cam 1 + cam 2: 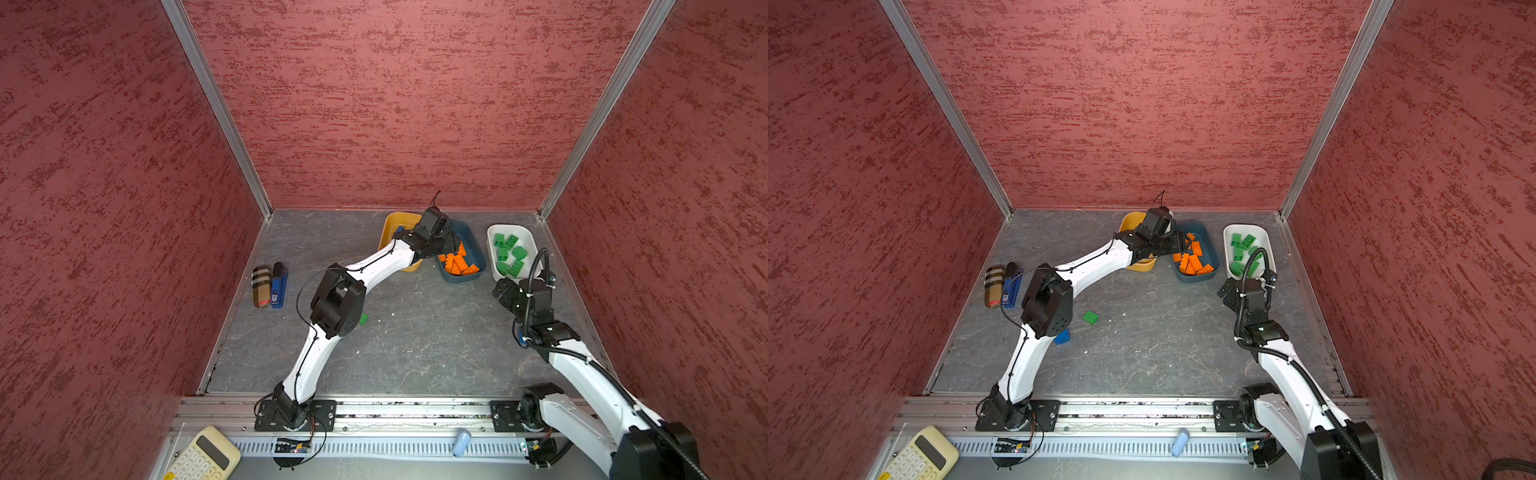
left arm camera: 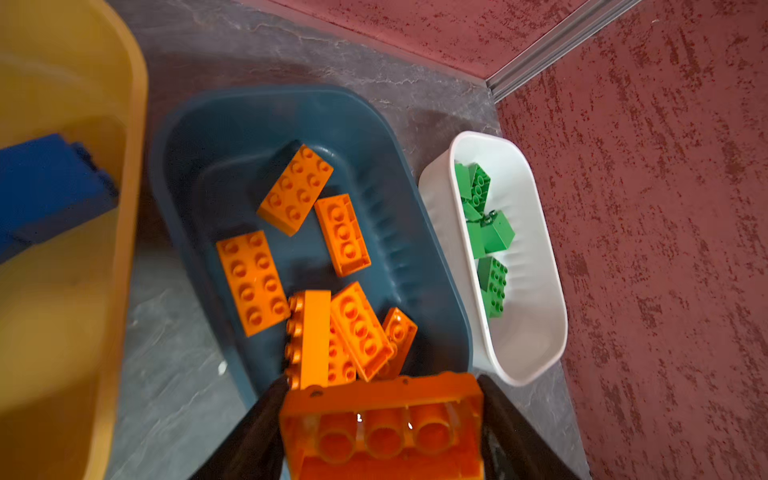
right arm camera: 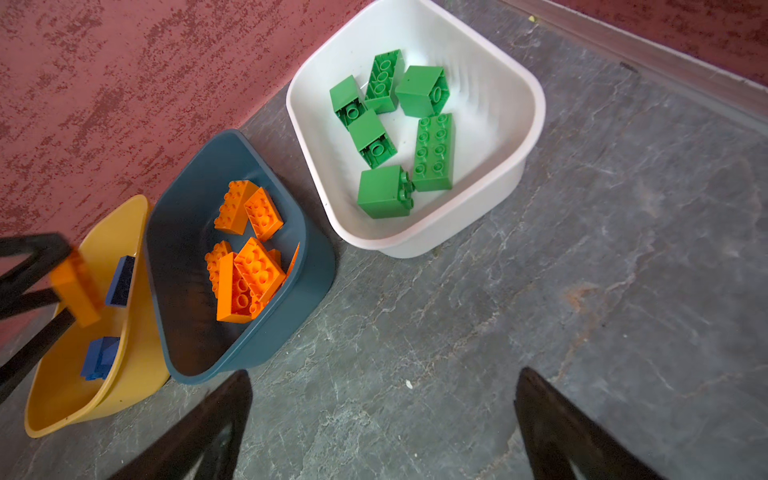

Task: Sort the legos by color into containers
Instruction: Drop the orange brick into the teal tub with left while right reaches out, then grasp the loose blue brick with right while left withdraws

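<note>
The left claw (image 2: 382, 384) grips a long orange studded plastic brick (image 2: 382, 432) above the near rim of the dark teal plastic tub (image 2: 191, 137), where other orange bricks (image 2: 253, 282) are piled. Let go here, the brick could strike the rim or the pile and bounce onto the bench (image 2: 187, 415) or into the neighbouring yellow tub (image 2: 129, 208). The right claw (image 3: 384, 374) hangs empty, jaws wide, near the white tub (image 3: 519, 137).

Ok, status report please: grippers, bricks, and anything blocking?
Left gripper shut on orange brick, above teal tub. Right gripper open, empty. Green brick and blue brick loose on table, beside left elbow. Nothing blocks the drop.
</note>
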